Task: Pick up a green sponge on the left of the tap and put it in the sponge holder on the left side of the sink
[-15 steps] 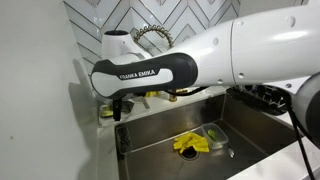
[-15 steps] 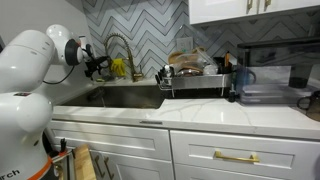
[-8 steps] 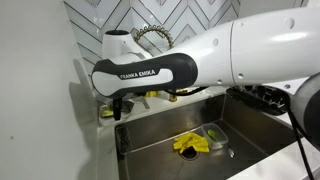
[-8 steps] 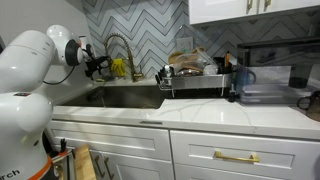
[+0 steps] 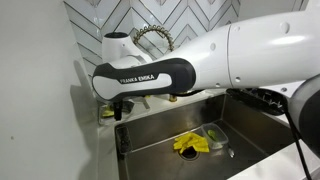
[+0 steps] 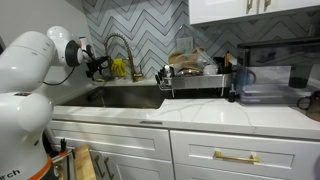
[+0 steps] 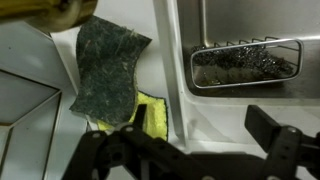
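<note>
In the wrist view the green sponge (image 7: 108,70), dark green on top with a yellow underside, lies on the white counter beside the sink rim. The wire sponge holder (image 7: 245,62) hangs on the sink wall at the upper right and holds something dark. My gripper (image 7: 205,132) is open and empty. One finger is over the sponge's yellow edge, the other over the sink side. In both exterior views the gripper (image 5: 118,104) (image 6: 98,66) hangs at the sink's end, near the tap (image 6: 120,45). The arm hides part of the sponge there.
Yellow gloves (image 5: 190,143) and a green item (image 5: 215,133) lie in the steel sink (image 5: 150,135). A dish rack (image 6: 195,78) with dishes stands on the counter past the sink. The tiled wall is close behind the tap.
</note>
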Robot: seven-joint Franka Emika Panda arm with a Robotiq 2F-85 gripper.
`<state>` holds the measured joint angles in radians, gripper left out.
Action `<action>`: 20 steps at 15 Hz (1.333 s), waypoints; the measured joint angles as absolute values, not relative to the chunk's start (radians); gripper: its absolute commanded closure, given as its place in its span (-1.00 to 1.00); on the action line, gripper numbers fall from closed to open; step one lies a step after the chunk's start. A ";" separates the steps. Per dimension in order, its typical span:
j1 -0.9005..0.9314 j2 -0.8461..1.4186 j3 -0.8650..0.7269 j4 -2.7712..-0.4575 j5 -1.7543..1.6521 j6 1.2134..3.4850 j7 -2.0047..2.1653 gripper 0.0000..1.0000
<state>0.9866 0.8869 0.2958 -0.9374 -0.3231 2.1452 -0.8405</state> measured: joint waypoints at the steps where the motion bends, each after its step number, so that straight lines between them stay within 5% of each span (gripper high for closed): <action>1: 0.992 0.892 0.286 -0.934 -0.331 2.160 -0.829 -1.00; 16: 1.046 1.009 0.150 -0.827 -0.402 2.408 -0.720 -1.00; 20: 1.046 1.036 0.149 -0.800 -0.402 2.431 -0.720 -0.86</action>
